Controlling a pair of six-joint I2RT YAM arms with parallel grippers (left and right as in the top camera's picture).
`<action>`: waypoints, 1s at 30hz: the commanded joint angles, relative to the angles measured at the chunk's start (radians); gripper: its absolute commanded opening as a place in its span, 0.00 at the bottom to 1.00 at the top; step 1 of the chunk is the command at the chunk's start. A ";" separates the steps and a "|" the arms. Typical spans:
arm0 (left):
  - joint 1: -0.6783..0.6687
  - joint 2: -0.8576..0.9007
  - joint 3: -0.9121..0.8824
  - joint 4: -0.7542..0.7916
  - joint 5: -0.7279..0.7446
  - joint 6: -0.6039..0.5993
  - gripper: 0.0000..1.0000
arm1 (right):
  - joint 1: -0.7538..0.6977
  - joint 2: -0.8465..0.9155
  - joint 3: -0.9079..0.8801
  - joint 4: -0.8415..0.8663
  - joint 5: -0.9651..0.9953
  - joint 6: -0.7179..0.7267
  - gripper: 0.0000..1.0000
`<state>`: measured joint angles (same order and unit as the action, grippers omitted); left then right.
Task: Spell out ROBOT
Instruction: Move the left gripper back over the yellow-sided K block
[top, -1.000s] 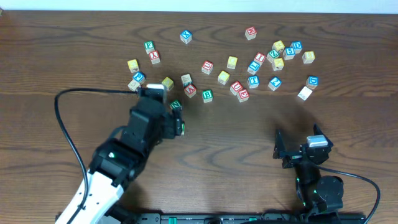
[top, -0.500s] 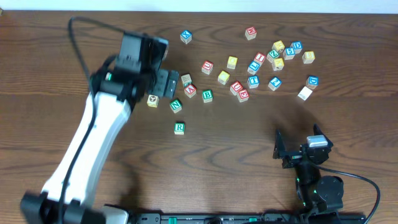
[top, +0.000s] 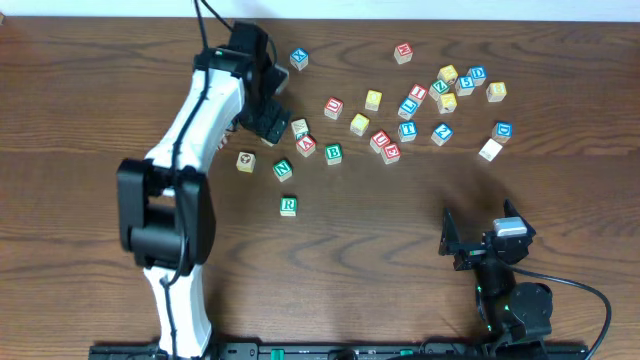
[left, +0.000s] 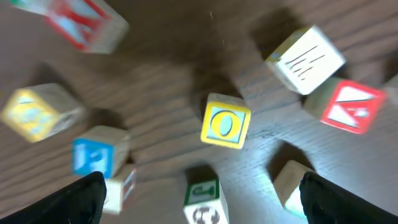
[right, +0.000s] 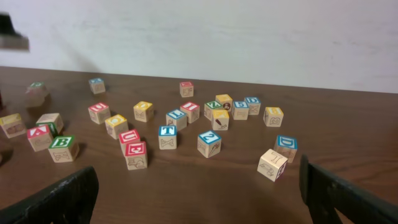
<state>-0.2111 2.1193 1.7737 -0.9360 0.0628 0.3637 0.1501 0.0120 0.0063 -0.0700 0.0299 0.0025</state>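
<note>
My left end effector (top: 268, 118) hangs over the left part of the cube scatter on the far half of the tabletop (top: 400, 230). Its 2 fingers (left: 74, 199) are spread wide with nothing between them. Below it, in my left wrist view, sits the O cube (left: 225, 122), with an O on its yellow face, clear of both fingers. Around it lie a pale cube (left: 308, 59) with thin black marks and a red-faced cube (left: 351, 106), both too blurred to read.

The R cube (top: 288, 206) has a green R in a green border. It stands alone on the near side of the scatter, apart from every other cube. Just beyond it is the green N cube (top: 282, 169). The B cube (top: 333, 153) lies further right, near the red A cube (top: 306, 146). The T cube (top: 407, 130), blue-bordered, sits in the right-hand cluster. In my right wrist view it is near a red U cube (right: 129, 137), a blue 2 cube (right: 209, 138) and a blue D cube (right: 286, 143). Another yellow cube (top: 359, 124) lies between the B cube and the T cube, and I cannot read its letter.

My right end effector (top: 480, 240) is held raised at the near right, well apart from all cubes, with its fingers (right: 62, 199) spread and empty.
</note>
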 joint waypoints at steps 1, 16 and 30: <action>0.002 0.050 0.026 -0.006 0.041 0.041 0.98 | -0.007 -0.006 -0.001 -0.005 -0.003 -0.011 0.99; 0.001 0.098 0.024 0.066 0.061 0.047 0.98 | -0.007 -0.006 -0.001 -0.004 -0.003 -0.011 0.99; -0.002 0.132 0.024 0.093 0.087 0.047 0.98 | -0.007 -0.006 -0.001 -0.005 -0.003 -0.011 0.99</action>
<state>-0.2123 2.2311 1.7748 -0.8440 0.1333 0.3973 0.1497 0.0120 0.0063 -0.0700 0.0299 0.0025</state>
